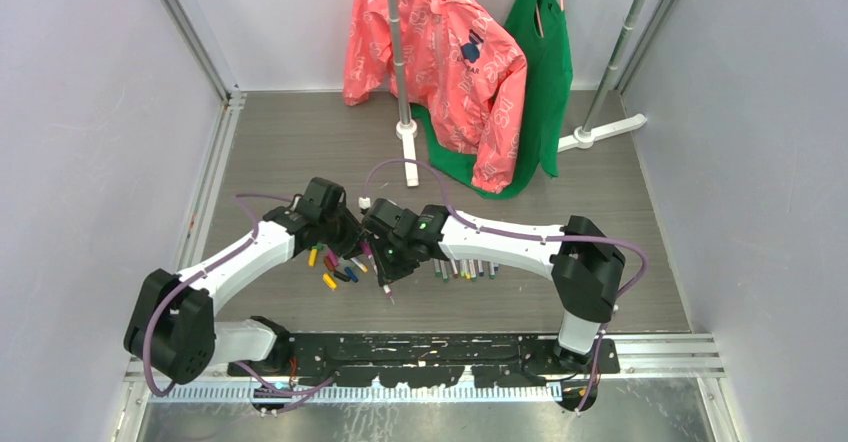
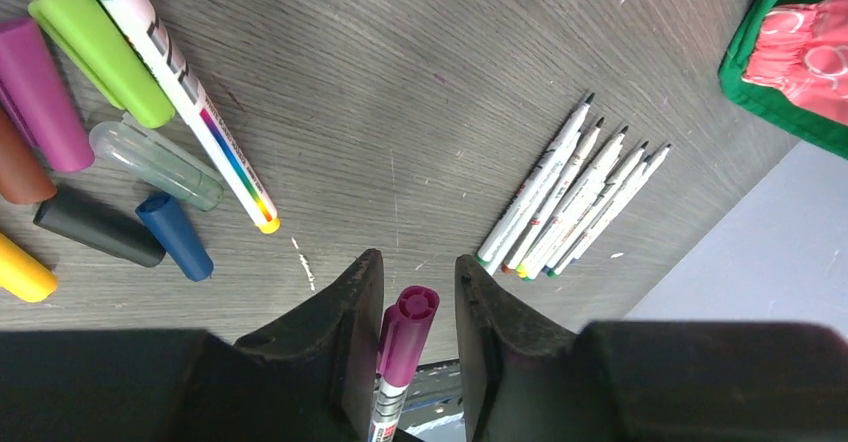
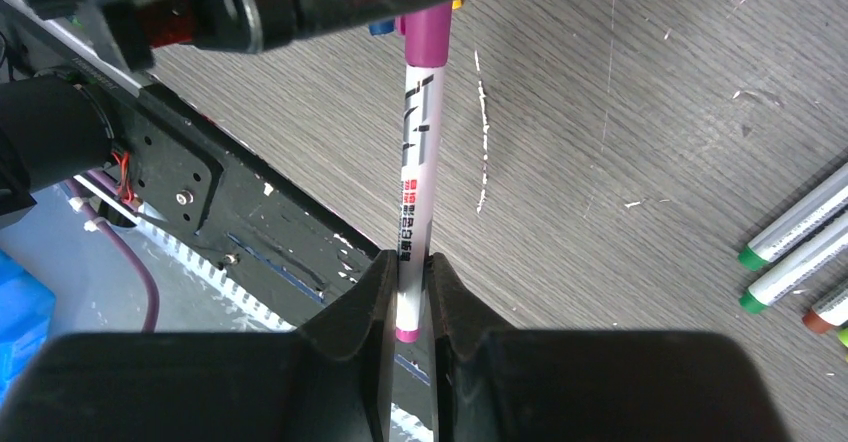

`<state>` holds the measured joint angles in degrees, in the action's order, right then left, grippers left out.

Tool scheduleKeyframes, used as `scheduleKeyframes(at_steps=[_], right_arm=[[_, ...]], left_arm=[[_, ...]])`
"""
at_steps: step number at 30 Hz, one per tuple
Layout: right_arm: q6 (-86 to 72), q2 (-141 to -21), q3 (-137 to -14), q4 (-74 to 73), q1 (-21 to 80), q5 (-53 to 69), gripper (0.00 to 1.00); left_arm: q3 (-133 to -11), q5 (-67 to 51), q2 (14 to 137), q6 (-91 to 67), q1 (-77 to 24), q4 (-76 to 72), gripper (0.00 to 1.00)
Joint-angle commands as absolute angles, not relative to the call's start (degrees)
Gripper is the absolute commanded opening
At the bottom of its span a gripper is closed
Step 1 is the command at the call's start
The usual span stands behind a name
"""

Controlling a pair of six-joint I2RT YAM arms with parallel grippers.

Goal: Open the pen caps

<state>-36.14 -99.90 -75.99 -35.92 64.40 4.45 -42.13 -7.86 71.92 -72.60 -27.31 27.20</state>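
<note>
A pen with a whitish barrel and a magenta cap is held in the air between my two grippers. My right gripper is shut on the barrel near its tail end. My left gripper is open around the cap: the cap rests against one finger, with a gap to the other. In the top view the two grippers meet just left of centre. Loose pen caps lie on the table: light green, purple, blue. Several uncapped pens lie in a row.
A capped green-ended pen lies among the caps. A pink jacket and a green garment hang on a white stand at the back. The black base rail runs along the near edge. Walls close both sides.
</note>
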Motion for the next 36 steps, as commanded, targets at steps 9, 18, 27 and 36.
scheduleKeyframes(at_steps=[9, 18, 27, 36], right_arm=[[-34.2, -100.5, -78.9, -35.6, 64.6, 4.7, 0.01], [-33.5, -101.7, -80.8, -35.2, 64.6, 5.0, 0.23], [-32.4, -103.3, -83.3, -35.4, 64.4, 4.5, 0.28], [-31.9, -103.6, -82.3, -33.2, 63.5, 4.3, 0.28]], left_arm=[[-44.2, -11.2, 71.1, -69.4, -27.3, 25.8, 0.00], [-43.7, -10.1, 67.6, -70.2, -27.3, 26.3, 0.00], [-44.1, -11.0, 66.6, -70.5, -27.3, 27.1, 0.00], [-44.6, -12.0, 66.6, -71.0, -27.2, 27.9, 0.00]])
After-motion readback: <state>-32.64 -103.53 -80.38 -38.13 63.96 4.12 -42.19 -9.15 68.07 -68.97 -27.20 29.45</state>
